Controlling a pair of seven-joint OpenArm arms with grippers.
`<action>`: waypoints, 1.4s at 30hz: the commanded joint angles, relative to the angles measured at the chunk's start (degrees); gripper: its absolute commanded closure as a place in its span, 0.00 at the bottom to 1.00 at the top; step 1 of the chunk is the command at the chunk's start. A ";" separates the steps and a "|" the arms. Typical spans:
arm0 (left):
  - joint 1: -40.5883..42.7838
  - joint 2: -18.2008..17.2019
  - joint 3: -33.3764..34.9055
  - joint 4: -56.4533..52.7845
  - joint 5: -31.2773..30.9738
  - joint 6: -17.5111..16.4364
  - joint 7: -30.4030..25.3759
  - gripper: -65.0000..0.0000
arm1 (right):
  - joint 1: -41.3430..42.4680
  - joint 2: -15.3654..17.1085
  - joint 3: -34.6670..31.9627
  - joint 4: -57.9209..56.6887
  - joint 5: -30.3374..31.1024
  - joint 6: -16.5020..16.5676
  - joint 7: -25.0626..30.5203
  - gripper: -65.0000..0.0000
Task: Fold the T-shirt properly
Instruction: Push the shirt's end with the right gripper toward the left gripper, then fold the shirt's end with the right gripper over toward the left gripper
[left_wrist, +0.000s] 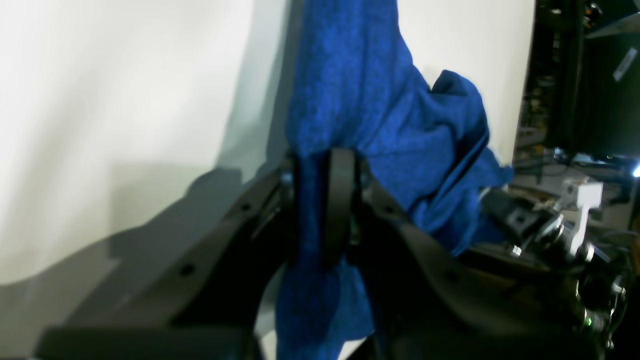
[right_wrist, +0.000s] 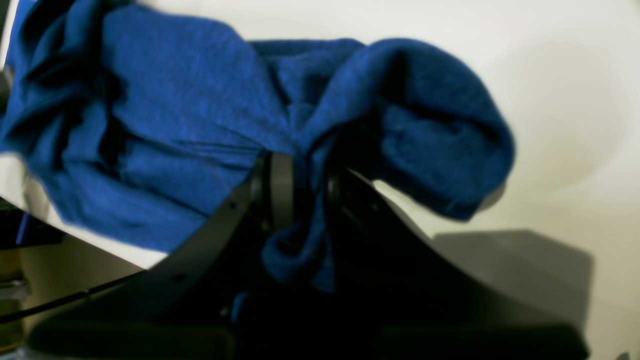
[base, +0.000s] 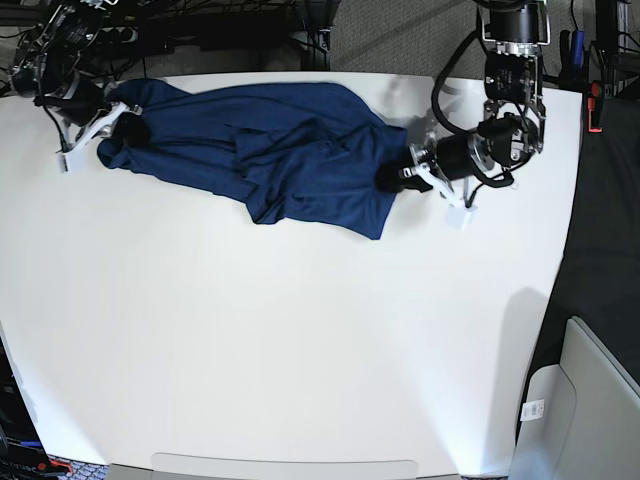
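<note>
While stretched across the far part of the white table (base: 300, 340), lay crumpled: the T-shirt (base: 270, 150). Was pinched at its right end by the left gripper (left_wrist: 322, 200), jaws closed on a fold. Was clamped at its far-left end by the right gripper (right_wrist: 300, 195), likewise closed on bunched cloth.

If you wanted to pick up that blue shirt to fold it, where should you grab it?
Probably at its two far ends, coming in from the sides. The T-shirt lies stretched in a long crumpled band across the table, so pulling the ends apart should flatten it. The left gripper and right gripper already pinch those bunched ends.
</note>
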 joint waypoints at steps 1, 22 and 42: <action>-0.43 0.00 -0.41 1.21 -1.01 -0.02 -0.58 1.00 | 0.79 1.84 0.48 0.70 2.31 0.12 0.82 0.99; 1.24 5.10 -0.41 0.86 -0.66 -0.02 -2.42 1.00 | 6.42 -6.95 -12.36 1.93 16.55 0.12 -1.65 0.99; 2.12 4.84 -0.41 0.86 -0.66 0.07 -2.42 1.00 | 21.36 -17.67 -28.18 -8.00 8.29 0.12 -1.21 0.99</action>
